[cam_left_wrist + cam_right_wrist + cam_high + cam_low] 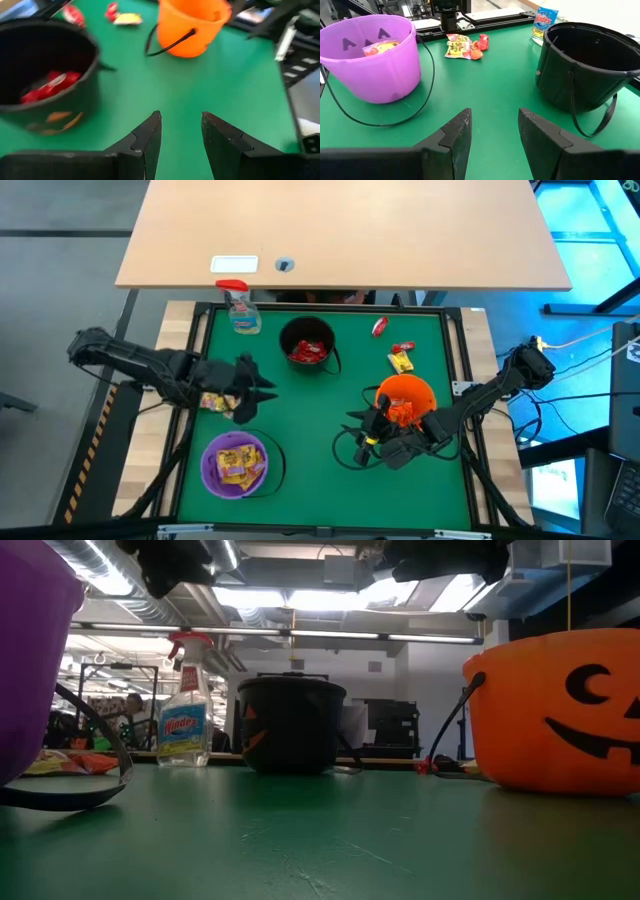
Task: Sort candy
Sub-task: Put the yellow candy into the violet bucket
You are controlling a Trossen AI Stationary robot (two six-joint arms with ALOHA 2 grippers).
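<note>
- high view: green tabletop (pixel 300 410) with three buckets. black bucket (pixel 307 345) near the far middle holds red candy (pixel 309 351); purple bucket (pixel 236 464) near the front left holds yellow candy packets (pixel 236 464); orange bucket (pixel 405 400) on the right holds orange-red packets.
- loose candy on the tabletop: one red piece (pixel 379 327) and a red-and-yellow pair (pixel 401 357) beyond the orange bucket; a small heap (pixel 214 402) under the left arm.
- left gripper (pixel 262 392) hangs between the purple and black buckets. left wrist view shows its fingers (pixel 150 137) spread, with bare green between them, pinching nothing.
- right gripper (pixel 358 423) sits just beside the orange bucket, on its left. right wrist view shows the fingers (pixel 457 135) spread apart over bare tabletop, empty.
- only the right wrist view shows the left-side heap clearly: a yellow packet and red pieces (pixel 465 46) beyond the purple bucket, whose wall bears cut-out triangle face marks.
- the low view shows bucket faces: a black jack-o'-lantern grin on the orange bucket, orange marks on the black one.
- spray bottle (pixel 240 305) with red top stands at the far left corner; its label reads "windex" in the low and right wrist views.
- low view also shows a person far back in the room, left of the bottle.
</note>
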